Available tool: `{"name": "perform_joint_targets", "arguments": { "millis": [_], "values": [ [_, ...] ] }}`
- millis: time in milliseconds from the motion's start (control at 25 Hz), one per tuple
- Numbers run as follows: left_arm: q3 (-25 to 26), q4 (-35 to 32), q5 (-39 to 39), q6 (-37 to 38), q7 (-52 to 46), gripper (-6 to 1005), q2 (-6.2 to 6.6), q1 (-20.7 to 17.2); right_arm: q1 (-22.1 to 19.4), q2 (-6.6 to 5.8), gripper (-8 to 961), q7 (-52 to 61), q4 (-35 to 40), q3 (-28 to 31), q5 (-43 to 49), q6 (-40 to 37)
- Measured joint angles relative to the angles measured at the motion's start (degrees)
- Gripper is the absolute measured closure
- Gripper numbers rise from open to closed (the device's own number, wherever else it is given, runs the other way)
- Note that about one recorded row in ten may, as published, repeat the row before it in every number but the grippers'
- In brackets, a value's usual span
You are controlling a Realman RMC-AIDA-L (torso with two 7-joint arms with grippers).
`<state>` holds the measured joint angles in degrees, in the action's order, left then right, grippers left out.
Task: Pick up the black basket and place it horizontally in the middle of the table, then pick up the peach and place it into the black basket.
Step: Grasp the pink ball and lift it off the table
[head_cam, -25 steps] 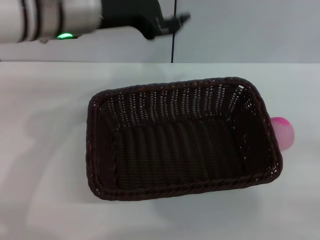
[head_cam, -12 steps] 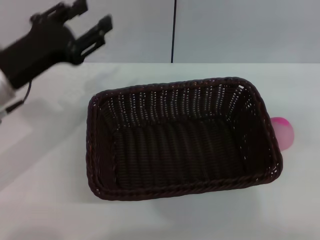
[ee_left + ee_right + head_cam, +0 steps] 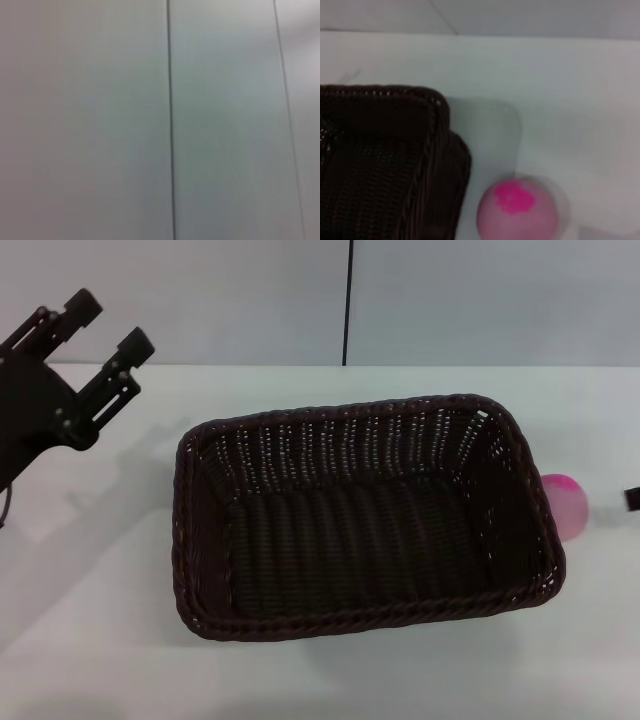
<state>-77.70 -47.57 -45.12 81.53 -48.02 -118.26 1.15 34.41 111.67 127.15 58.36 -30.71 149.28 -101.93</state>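
Observation:
The black basket (image 3: 360, 515) lies lengthwise across the middle of the white table (image 3: 90, 640), and nothing is in it. The peach (image 3: 565, 504) rests on the table against the basket's right end. In the right wrist view, the peach (image 3: 517, 212) sits just beside the basket's corner (image 3: 385, 160). My left gripper (image 3: 108, 324) is open and empty, raised above the table's far left, well away from the basket. A dark tip of my right gripper (image 3: 632, 499) shows at the right edge, just right of the peach.
A grey wall with a dark vertical seam (image 3: 348, 300) stands behind the table. The left wrist view shows only that wall (image 3: 170, 120). Bare tabletop lies to the left of and in front of the basket.
My left arm has swung left, away from above the basket, with its fingers apart. A tip of my right gripper has come in at the right edge. Basket and peach have not moved.

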Motion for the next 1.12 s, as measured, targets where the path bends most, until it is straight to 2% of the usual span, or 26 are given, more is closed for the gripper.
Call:
{"name": "perform_joint_targets", "arguments": {
  "millis": [80,120,160,200,280,320,360,560,960,1120],
  "values": [
    [0.64,0.87,0.05,0.31,-0.2,359,0.11,-0.29,0.34,1.02,289,0.0,-3.09,-1.55,-0.11,3.67],
    [0.64,0.87,0.05,0.31,-0.2,359,0.11,-0.29,0.34,1.02,289,0.0,-3.09,-1.55,-0.11,3.67],
    [0.67,0.87,0.05,0.39,-0.22,359,0.11,-0.31,0.43,1.97,289,-0.06,-4.19,-1.96,-0.15,5.86],
    [0.67,0.87,0.05,0.39,-0.22,359,0.11,-0.31,0.43,1.97,289,-0.06,-4.19,-1.96,-0.15,5.86],
    [0.69,0.66,0.06,0.5,-0.36,359,0.11,-0.25,0.46,3.17,290,-0.35,-4.8,-2.03,-0.24,8.49],
    [0.71,0.64,0.05,0.52,-0.39,359,0.1,-0.09,0.46,3.17,290,-0.35,-4.8,-2.03,-0.24,8.49],
    [0.71,0.64,0.05,0.52,-0.39,359,0.1,-0.09,0.43,3.74,290,-0.99,-5.19,-2.03,-0.45,9.94],
    [0.87,0.29,0.05,0.81,-0.65,359,0.08,0.43,0.34,4.22,290,-3.2,-7.35,-2.17,-2.86,12.6],
    [1.11,0.46,0.0,0.68,-1.74,360,0.15,1.51,1.05,3.8,339,-4.25,-11.38,-2.21,-3.85,14.76],
    [1.53,0.5,0.04,0.64,-1.74,360,0.14,1.57,1.09,3.89,490,-4.56,-11.87,-2.17,-3.98,14.74]
  ]
}}
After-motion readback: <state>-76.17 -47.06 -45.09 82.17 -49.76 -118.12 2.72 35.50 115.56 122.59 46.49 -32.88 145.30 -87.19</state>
